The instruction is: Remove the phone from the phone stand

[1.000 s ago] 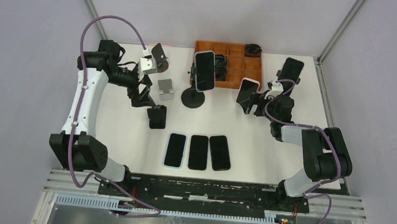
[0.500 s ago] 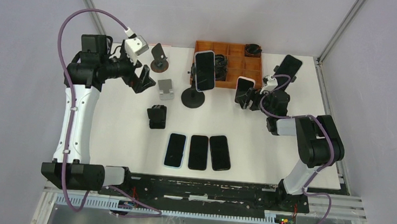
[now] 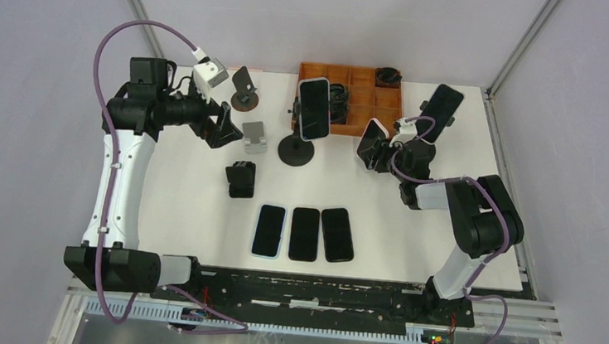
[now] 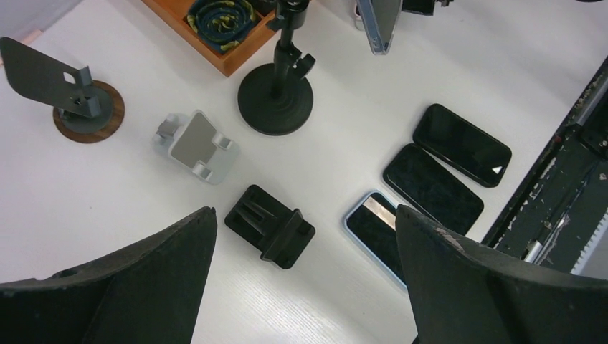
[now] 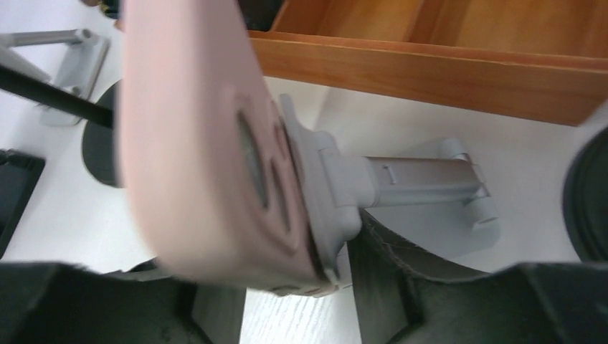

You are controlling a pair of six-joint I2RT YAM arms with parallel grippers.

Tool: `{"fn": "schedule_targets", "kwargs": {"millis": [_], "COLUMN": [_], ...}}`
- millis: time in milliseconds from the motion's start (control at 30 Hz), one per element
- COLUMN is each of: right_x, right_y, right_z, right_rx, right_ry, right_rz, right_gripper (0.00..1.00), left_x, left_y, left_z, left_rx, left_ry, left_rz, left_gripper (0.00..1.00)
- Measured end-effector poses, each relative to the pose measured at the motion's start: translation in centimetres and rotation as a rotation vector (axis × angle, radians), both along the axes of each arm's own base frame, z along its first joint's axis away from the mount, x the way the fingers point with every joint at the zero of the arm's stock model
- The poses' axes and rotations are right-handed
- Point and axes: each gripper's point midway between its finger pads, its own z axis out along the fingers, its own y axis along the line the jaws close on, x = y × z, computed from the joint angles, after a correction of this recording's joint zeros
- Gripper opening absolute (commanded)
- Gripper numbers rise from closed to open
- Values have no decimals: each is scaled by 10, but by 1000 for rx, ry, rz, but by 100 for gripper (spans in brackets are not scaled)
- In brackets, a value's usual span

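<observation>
Beneath both arms: white table [image 3: 445, 234]. Just beyond the right gripper [image 5: 279, 287]: orange tray [image 5: 430, 61]. Between that gripper's fingers [image 5: 430, 287]: phone [image 5: 193, 143] in a pale pink case, its back with an oval camera bump towards the wrist camera, tilted, clipped on the grey stand [image 5: 416, 175]. Whether the pads press it cannot be told. Left gripper [image 4: 305, 215]: fingers spread wide, hovering above the table.

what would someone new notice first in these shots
The pink-cased phone on its grey folding stand, framed between the fingers of the right gripper, right of centre. Next, three dark-screened phones lying flat in a row near the front edge, and the orange compartment tray at the back.
</observation>
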Motion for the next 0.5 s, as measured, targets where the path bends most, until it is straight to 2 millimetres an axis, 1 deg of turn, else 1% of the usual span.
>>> {"fn": "schedule_targets", "kwargs": {"millis": [33, 67, 133, 200, 300, 333, 400, 467, 500], "right_x": [1, 2, 4, 5, 3, 1, -11, -30, -43], "right_y": [-2, -3, -7, -6, -5, -6, -7, -7, -6], "right_z": [-1, -2, -4, -5, -5, -5, -5, -3, -2], "right_rx": [-6, -12, -26, -30, -45, -46, -42, -33, -24], "right_ry": [1, 1, 2, 0, -13, -14, -8, 3, 11], "right_rz": [-15, -29, -58, -75, -89, -93, -92, -79, -67], "right_gripper": [44, 35, 23, 12, 0, 0, 0, 0, 0], "left_x": [-2, -3, -5, -8, -17, -21, -34, -45, -52], "left_y": [-1, -1, -2, -3, -7, -10, -20, -31, -37], "left_z": [-2, -4, -8, -14, -27, -33, -46, -55, -59], "left_rx": [-3, -4, -5, -1, 2, 7, 20, 33, 39], "left_ry": [11, 17, 23, 29, 45, 50, 63, 71, 73], "left_rz": [-5, -8, -16, -29, -62, -79, -133, -191, -224], "left_gripper": [97, 97, 98, 100, 100, 100, 100, 100, 100]}}
